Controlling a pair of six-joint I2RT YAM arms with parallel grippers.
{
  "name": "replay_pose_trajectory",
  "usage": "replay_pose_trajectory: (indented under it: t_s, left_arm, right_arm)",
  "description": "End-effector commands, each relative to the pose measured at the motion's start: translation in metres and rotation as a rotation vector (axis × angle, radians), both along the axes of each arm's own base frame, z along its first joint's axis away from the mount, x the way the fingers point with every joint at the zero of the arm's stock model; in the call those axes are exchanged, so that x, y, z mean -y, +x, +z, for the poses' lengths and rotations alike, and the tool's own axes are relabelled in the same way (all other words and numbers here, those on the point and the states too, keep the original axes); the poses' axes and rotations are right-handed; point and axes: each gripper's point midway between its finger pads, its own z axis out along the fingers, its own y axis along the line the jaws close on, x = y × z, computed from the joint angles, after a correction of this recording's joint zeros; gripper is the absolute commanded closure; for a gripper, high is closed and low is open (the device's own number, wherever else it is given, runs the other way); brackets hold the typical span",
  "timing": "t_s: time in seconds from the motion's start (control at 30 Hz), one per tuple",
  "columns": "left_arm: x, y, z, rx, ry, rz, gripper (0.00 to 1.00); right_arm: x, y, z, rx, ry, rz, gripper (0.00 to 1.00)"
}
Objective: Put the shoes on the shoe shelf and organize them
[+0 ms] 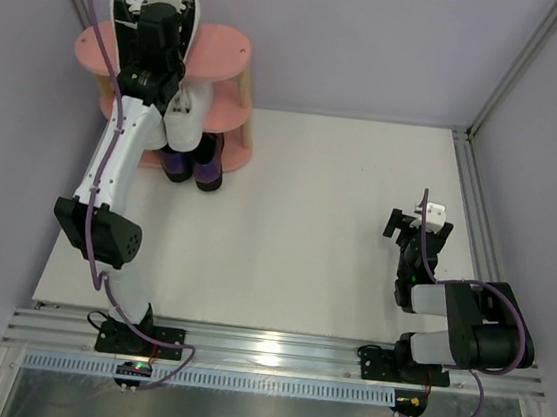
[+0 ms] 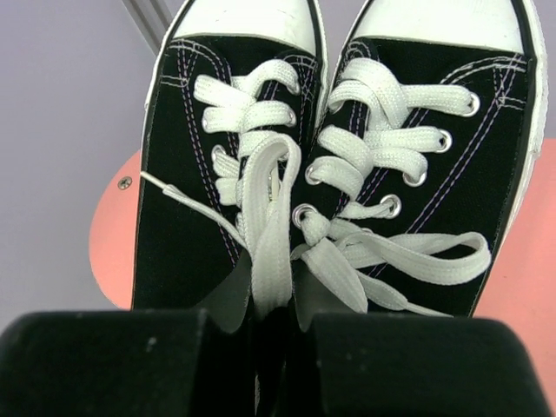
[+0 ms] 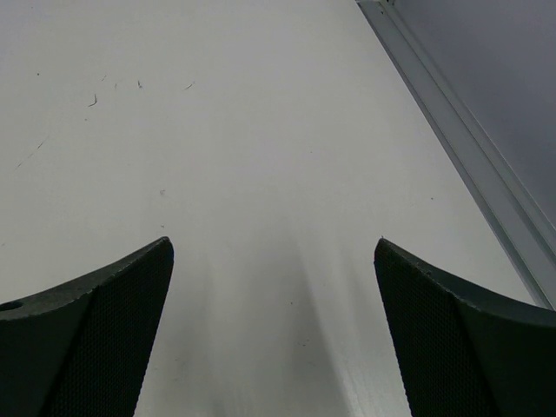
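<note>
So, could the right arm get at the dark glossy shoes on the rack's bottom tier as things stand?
Probably not: the dark glossy shoes sit across the table, and the left arm, holding the black sneakers, hangs over them.

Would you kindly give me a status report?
Left gripper shut on black sneakers over shelf top board. Right gripper open, above table. Nothing blocking.

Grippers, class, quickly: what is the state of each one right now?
Left gripper: closed on the pair of black canvas sneakers.
Right gripper: jaws open, holding nothing.
</note>
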Motion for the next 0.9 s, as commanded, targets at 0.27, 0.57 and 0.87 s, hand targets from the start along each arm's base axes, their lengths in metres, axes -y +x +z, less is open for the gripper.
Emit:
replay_pose_trajectory:
  t_s: [0.27,0.57,0.87]
  left_arm:
    - [0.004,-0.024,0.074,0.242,-0.107,-0.031,0.68]
    - [-0.007,-0.057,0.144,0.442,-0.162,0.007,0.01]
    - [0.072,-0.173,0.131,0.423,-0.353,-0.3,0.0]
  right_arm:
    - [-0.002,0.009,0.028,0.109,0.029,0.005,0.03]
    - [-0.002,0.008,0.028,0.109,0.029,0.003,0.03]
    - [-0.002,0.009,0.027,0.107,0.029,0.005,0.03]
